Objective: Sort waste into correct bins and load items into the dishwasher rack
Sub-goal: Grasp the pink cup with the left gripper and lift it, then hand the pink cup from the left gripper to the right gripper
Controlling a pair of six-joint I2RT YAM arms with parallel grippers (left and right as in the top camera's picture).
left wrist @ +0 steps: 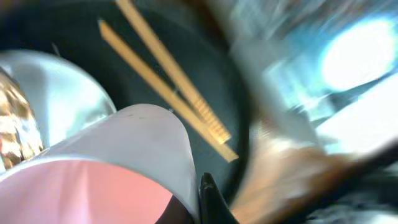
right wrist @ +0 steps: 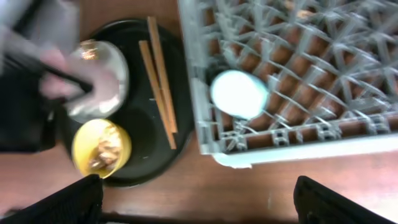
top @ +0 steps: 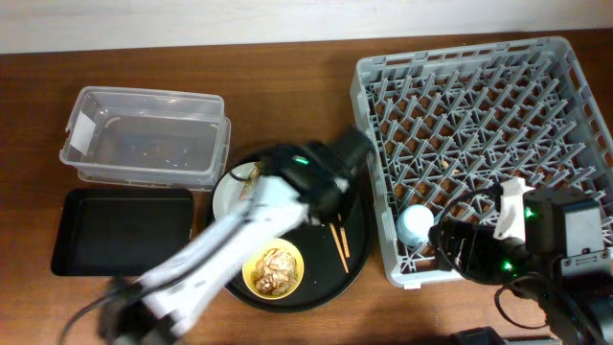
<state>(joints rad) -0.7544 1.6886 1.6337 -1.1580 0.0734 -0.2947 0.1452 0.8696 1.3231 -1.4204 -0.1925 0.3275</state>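
Left tool [top: 316, 187] clamped on the pink cup [left wrist: 93, 186] above the round tray [top: 356, 240], near the chopsticks [top: 339, 244]. Right tool [right wrist: 196, 186], fingers apart, over the dishwasher rack; blue cup [top: 416, 223] in the rack [top: 575, 67].

Seemed a lab bench staged as a kitchen: robot arm [top: 220, 249] over wooden table [top: 287, 67], dishwasher rack [top: 498, 105], clear tub [top: 144, 144].

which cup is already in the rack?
The light-blue cup: it sits in the dishwasher rack, lower-left corner in the overhead view. The pink cup is outside it, close under the left wrist camera, over the round black tray.
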